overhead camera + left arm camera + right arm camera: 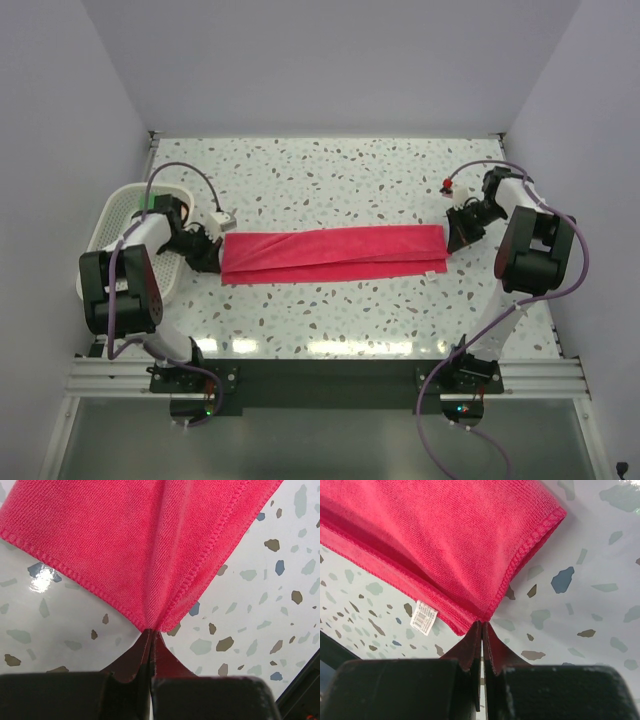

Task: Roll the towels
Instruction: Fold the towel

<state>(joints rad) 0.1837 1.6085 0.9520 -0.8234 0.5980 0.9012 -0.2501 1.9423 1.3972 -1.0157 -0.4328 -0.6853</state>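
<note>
Now holds the folded pink towel point(335, 255), with left claw point(151, 635) and right claw point(482, 627) clamped on its ends; next probably needs rolling from one end.

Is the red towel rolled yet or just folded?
Folded, not rolled: the pink-red cloth towel lies as a long flat strip, doubled layers showing at its edge, ends pinched by the left gripper and right gripper.

a robot lab test cell: plain pale walls point(330, 60) box in a speckled worktop point(330, 170) on three sides. two robot arms point(125, 285) trailing purple cables point(182, 165) are bolted to an aluminium rail point(320, 372) along the frame's lower edge.
</note>
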